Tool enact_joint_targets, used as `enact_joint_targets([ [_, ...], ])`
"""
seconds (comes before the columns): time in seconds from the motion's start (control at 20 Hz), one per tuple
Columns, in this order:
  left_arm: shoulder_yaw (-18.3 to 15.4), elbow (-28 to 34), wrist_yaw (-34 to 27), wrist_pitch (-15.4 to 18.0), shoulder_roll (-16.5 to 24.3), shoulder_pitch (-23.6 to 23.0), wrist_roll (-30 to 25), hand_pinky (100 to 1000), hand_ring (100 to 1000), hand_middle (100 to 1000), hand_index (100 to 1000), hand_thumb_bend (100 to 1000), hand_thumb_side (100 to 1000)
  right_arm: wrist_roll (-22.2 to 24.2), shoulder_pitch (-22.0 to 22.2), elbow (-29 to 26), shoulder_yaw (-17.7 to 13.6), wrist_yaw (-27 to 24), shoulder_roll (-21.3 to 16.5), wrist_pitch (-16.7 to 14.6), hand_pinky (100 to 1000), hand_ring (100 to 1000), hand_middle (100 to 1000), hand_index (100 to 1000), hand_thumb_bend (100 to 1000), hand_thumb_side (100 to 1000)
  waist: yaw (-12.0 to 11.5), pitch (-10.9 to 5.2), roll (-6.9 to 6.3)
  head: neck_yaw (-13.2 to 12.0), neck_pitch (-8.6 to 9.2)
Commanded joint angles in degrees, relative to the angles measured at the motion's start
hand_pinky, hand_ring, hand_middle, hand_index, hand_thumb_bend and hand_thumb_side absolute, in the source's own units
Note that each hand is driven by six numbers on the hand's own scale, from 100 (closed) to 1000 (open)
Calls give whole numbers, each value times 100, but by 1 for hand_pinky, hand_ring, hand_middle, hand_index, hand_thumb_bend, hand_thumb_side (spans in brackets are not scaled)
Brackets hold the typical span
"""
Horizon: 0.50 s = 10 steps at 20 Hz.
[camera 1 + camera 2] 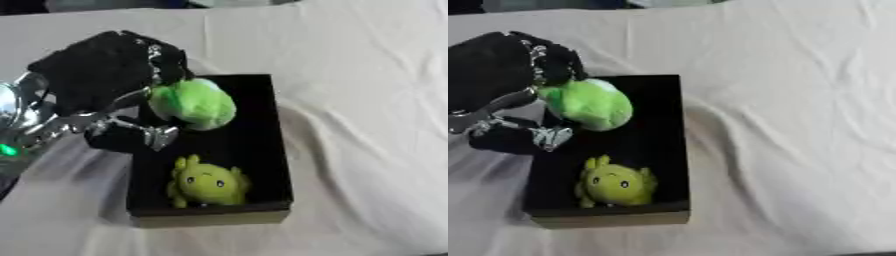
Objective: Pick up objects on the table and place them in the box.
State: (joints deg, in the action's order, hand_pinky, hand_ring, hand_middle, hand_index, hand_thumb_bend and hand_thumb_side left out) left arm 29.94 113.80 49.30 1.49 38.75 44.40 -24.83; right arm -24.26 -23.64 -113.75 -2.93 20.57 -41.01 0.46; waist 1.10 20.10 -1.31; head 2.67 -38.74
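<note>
A black box [262,150] lies on the white cloth in the middle of both views. Inside it, near the front end, sits a yellow-green plush toy [207,183] with dark eyes. My left hand [105,75] comes in from the left and hovers over the box's far left part, its fingers curled round a bright green plush ball [194,103]. The ball hangs above the box's far half. My right hand shows in neither view.
A white, wrinkled cloth [367,100] covers the table all around the box. My silver forearm with a green light [9,149] lies at the left edge. Dark shapes line the far edge of the table.
</note>
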Motion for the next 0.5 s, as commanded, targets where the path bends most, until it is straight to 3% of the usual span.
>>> enact_joint_targets([
  [0.05,37,79,101,-22,-53,48,-137,575,653,630,678,100,461,-17,-28,-84,-86,-8,-70,-3,822,776,675,811,100,1000,12,-103,19,-22,-17],
  [0.25,151,0,224,-52,-246,63,-315,587,661,641,690,100,474,-20,-9,-84,-92,-9,-44,4,822,775,673,810,100,1000,25,-103,23,-37,-13],
  [0.5,348,-375,394,162,-496,114,-537,630,694,678,726,100,522,-26,11,-84,-99,-14,-17,6,822,774,671,809,100,1000,49,-96,21,-50,-22],
])
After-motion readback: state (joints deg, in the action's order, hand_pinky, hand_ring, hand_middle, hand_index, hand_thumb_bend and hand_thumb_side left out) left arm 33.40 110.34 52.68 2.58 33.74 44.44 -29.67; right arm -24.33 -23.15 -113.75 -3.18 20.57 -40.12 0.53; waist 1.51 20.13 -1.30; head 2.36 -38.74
